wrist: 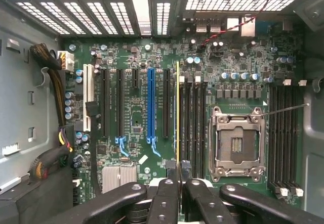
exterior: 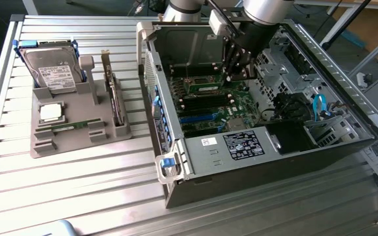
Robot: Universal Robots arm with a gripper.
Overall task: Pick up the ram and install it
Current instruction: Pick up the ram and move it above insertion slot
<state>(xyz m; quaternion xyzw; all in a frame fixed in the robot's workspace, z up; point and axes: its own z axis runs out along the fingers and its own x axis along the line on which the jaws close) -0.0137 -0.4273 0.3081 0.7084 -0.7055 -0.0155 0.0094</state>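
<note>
The wrist view shows us the gripper (wrist: 178,183) clamped on the ram (wrist: 177,107) (edge-on over the motherboard (wrist: 132,114)); the exterior view adds the open case (exterior: 199,189) and parts tray (exterior: 71,145).

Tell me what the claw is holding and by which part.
The claw grips the ram, pinching its flat faces near one end.

A ribbed aluminium table (exterior: 77,191) carries a grey moulded parts holder (exterior: 77,143) toward the exterior view's left and, just beside it, an open desktop computer case (exterior: 274,172) lying on its side.
</note>
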